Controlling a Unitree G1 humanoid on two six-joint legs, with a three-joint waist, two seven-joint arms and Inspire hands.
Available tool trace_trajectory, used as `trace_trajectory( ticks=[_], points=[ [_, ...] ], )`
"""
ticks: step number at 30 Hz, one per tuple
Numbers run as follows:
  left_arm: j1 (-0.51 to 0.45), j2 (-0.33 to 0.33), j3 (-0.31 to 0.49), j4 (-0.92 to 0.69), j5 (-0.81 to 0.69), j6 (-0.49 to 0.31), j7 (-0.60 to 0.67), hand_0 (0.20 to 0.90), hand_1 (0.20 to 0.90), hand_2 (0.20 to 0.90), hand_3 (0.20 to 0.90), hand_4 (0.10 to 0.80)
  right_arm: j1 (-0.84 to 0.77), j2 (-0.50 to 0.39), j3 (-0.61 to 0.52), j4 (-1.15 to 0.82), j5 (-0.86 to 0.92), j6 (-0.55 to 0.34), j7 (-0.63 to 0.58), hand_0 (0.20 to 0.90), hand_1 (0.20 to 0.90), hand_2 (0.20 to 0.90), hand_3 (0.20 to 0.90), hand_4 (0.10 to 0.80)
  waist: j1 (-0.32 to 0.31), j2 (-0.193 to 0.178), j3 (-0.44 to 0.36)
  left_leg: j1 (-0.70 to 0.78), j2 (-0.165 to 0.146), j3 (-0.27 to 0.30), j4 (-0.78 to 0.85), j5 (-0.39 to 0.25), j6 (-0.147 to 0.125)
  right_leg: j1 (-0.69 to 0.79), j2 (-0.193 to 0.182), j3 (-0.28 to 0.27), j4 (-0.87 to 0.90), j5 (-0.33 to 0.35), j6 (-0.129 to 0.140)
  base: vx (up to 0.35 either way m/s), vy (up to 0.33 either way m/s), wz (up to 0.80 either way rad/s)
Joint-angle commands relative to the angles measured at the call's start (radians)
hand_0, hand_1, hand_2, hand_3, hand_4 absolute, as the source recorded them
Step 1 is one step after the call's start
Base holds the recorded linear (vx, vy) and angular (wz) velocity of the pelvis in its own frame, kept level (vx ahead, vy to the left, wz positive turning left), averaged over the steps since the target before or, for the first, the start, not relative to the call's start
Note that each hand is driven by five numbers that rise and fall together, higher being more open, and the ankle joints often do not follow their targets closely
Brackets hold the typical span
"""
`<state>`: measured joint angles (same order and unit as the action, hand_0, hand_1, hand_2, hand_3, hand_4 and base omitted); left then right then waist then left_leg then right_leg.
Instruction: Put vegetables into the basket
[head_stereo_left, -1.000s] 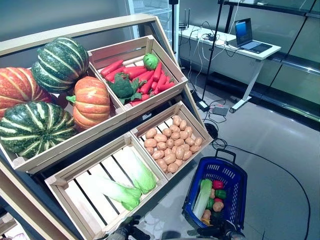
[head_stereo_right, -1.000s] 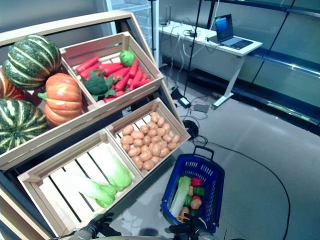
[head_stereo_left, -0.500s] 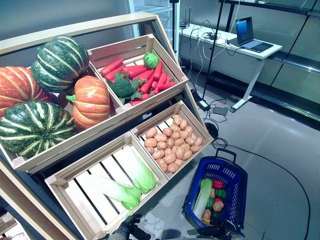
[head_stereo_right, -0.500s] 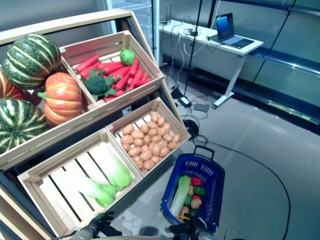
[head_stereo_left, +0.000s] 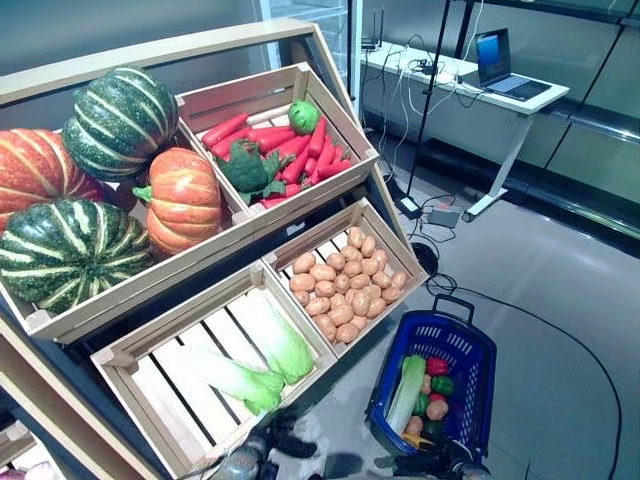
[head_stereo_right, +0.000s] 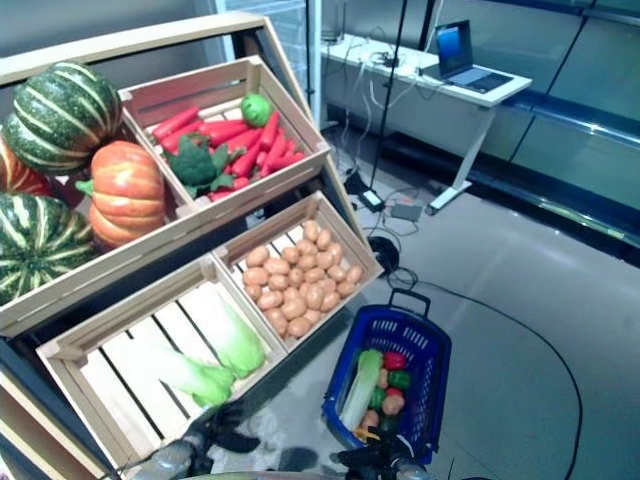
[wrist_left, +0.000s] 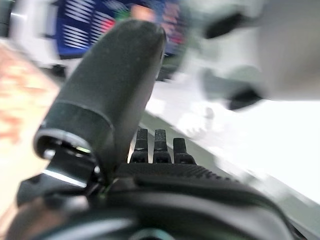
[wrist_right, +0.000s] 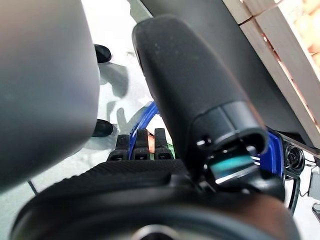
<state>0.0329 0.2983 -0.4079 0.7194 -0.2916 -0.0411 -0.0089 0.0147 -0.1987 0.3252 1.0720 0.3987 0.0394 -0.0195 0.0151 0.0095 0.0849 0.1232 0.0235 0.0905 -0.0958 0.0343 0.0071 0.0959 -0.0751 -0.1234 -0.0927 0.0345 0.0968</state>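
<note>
Left wrist view: left hand (wrist_left: 150, 150) fills the frame, thumb raised, fingers running straight out; nothing between them, so it is empty and open.
Right wrist view: right hand (wrist_right: 137, 145) likewise, fingers extended, thumb up, holding nothing; blue basket rim shows just past the fingertips.
Left hand position: in the left eye view it sits at the bottom edge (head_stereo_left: 290, 440), just below the front corner of the cabbage crate (head_stereo_left: 130, 372), near the closest cabbage (head_stereo_left: 235, 378) but not touching it.
Right hand position: low at the bottom edge (head_stereo_left: 425, 464), just beside the near end of the basket (head_stereo_left: 478, 395), apart from the produce.
Basket: on the floor beside the shelf, already holding a cabbage (head_stereo_left: 408, 392), red and green peppers and a potato or two.
Step (judgement): between picks; the load is partly in and the left hand looks set for another item.
Next move (judgement): reach the left hand up and forward over the crate's front rail, close round the cabbage along its length, lift clear of the slats, carry it right to the basket.
Other stock: potatoes (head_stereo_left: 340, 285) in the neighbouring crate, carrots and broccoli (head_stereo_left: 248, 170) above, pumpkins (head_stereo_left: 180, 200) on the upper left, all well apart from both hands.
Risk (judgement): the crate's rail could catch the fingers on the way in.
</note>
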Motion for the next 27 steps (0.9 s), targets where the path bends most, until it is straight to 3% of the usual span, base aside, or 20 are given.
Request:
trace_trajectory(
  ticks=[1,5,15,20,27],
  points=[
    [-0.157,0.047,0.029,-0.124,-0.055,-0.145,-0.020,0.900,0.900,0.900,0.900,0.800,-0.051,-0.041,0.019,-0.035,-0.013,-0.016,0.013,0.900,0.900,0.900,0.900,0.800,-0.006,-0.008,0.062,-0.012,-0.004,-0.031,0.012,-0.075,-0.032,0.004,-0.005,-0.010,0.008,-0.015,0.010,0.000,0.000,0.00],
    [-0.176,0.082,0.049,-0.245,-0.049,-0.198,0.007,0.900,0.900,0.900,0.900,0.800,-0.037,-0.043,0.021,-0.040,-0.025,-0.024,0.009,0.900,0.900,0.900,0.900,0.800,-0.005,-0.004,0.070,-0.032,-0.003,-0.034,0.009,-0.066,-0.034,-0.017,-0.003,-0.013,0.005,-0.009,0.009,0.000,0.000,0.00],
    [-0.242,0.163,0.137,-0.358,0.049,-0.183,0.191,0.900,0.900,0.900,0.900,0.800,-0.055,-0.085,0.024,-0.064,0.001,-0.069,0.013,0.900,0.900,0.900,0.900,0.800,-0.008,0.021,0.135,-0.106,-0.010,-0.052,0.014,-0.036,-0.034,-0.089,-0.005,-0.021,0.035,-0.013,-0.007,-0.050,0.024,0.04],
    [-0.290,0.264,0.196,-0.372,0.197,-0.142,0.331,0.900,0.900,0.900,0.900,0.800,-0.087,-0.120,0.020,-0.083,0.052,-0.101,0.016,0.900,0.900,0.900,0.900,0.800,-0.008,0.035,0.198,-0.169,-0.021,-0.070,0.027,-0.012,-0.036,-0.151,-0.004,-0.019,0.069,-0.018,-0.022,-0.107,0.017,0.09],
    [-0.301,0.348,0.217,-0.321,0.299,-0.080,0.379,0.900,0.900,0.900,0.900,0.800,-0.103,-0.145,0.001,-0.116,0.102,-0.151,0.008,0.900,0.900,0.900,0.900,0.800,-0.006,0.047,0.261,-0.237,-0.028,-0.085,0.052,0.009,-0.046,-0.203,-0.006,-0.032,0.087,-0.017,-0.032,-0.084,-0.003,0.10]
  ],
)
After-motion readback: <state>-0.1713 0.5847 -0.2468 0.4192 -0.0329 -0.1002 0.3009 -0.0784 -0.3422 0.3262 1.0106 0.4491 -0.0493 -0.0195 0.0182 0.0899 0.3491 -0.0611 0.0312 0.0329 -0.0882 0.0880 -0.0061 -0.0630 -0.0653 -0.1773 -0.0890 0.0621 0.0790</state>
